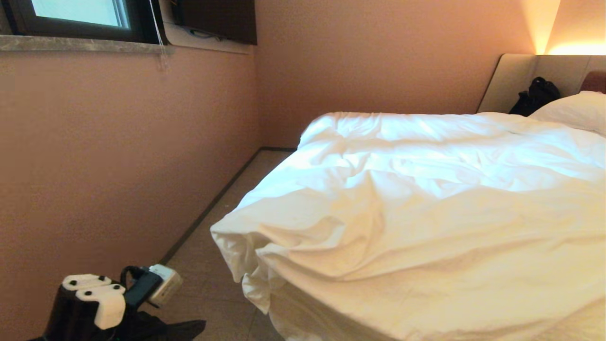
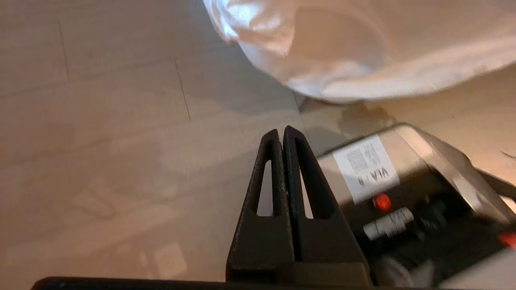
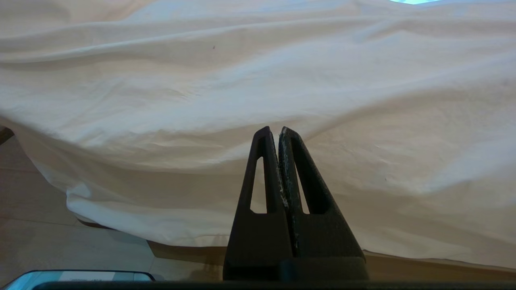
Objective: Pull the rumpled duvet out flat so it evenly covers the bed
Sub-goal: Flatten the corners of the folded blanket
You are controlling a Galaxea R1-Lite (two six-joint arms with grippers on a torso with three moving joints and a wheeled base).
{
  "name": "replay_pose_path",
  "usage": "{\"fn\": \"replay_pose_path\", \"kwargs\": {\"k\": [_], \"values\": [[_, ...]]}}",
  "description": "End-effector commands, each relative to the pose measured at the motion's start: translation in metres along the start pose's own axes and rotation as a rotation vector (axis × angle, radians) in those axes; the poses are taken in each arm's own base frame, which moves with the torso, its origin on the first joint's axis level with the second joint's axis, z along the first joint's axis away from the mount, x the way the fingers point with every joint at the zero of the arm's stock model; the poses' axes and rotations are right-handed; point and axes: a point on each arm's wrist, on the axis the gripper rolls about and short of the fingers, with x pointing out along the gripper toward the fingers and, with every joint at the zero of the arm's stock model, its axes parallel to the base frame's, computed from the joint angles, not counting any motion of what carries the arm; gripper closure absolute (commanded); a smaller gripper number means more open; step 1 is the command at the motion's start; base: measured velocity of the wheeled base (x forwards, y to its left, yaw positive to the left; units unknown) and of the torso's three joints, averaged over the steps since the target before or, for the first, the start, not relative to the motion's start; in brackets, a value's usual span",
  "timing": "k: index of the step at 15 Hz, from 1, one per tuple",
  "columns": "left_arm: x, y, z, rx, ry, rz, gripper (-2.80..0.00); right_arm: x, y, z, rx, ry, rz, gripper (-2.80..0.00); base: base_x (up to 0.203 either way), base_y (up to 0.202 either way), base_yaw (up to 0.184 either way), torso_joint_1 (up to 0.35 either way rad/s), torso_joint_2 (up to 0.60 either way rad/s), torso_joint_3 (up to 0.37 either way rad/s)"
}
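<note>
The duvet [image 1: 402,199] lies creased over the bed [image 1: 516,80], its near left corner bunched and drooping over the edge. My left arm [image 1: 94,296] hangs low at the bottom left, off the bed. In its wrist view the left gripper [image 2: 281,131] is shut on nothing, over the bare floor, with the duvet corner [image 2: 363,52] hanging a way ahead of it. The right gripper [image 3: 274,131] is shut and empty too, facing the duvet [image 3: 242,80] that drapes down over the tan bed base [image 3: 423,268].
A pink wall [image 1: 94,166] runs along the left, leaving a narrow strip of tiled floor [image 1: 218,265] beside the bed. A white pillow [image 1: 575,111] and a black bag [image 1: 535,97] sit by the headboard. The robot's base [image 2: 403,189] is right beside the left gripper.
</note>
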Motion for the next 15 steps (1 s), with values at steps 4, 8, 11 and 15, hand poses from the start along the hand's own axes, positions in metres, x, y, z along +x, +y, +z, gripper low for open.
{"fn": "replay_pose_path", "kwargs": {"k": [4, 8, 11, 15], "values": [[0.016, 0.003, -0.009, -0.001, -0.019, 0.0, 0.0, 0.0, 0.0, 0.0, 0.0, 0.002, 0.0, 0.0, 0.0, 0.0, 0.0, 0.0, 0.0, 0.0], [0.024, 0.004, -0.01, -0.004, -0.001, 0.012, 0.0, 0.0, 0.0, 0.0, -0.001, 0.002, 0.0, 0.0, 0.0, 0.0, 0.0, 0.0, 0.0, 0.0], [0.026, 0.004, -0.003, 0.002, -0.032, 0.03, 0.0, 0.0, 0.0, 0.0, 0.0, 0.002, 0.0, 0.0, 0.0, 0.0, 0.0, 0.0, 0.0, 0.0], [0.03, 0.004, 0.011, 0.007, -0.089, 0.064, 0.0, 0.0, 0.0, 0.0, 0.0, 0.002, 0.0, 0.0, 0.0, 0.0, 0.0, 0.0, 0.0, 0.0]]}}
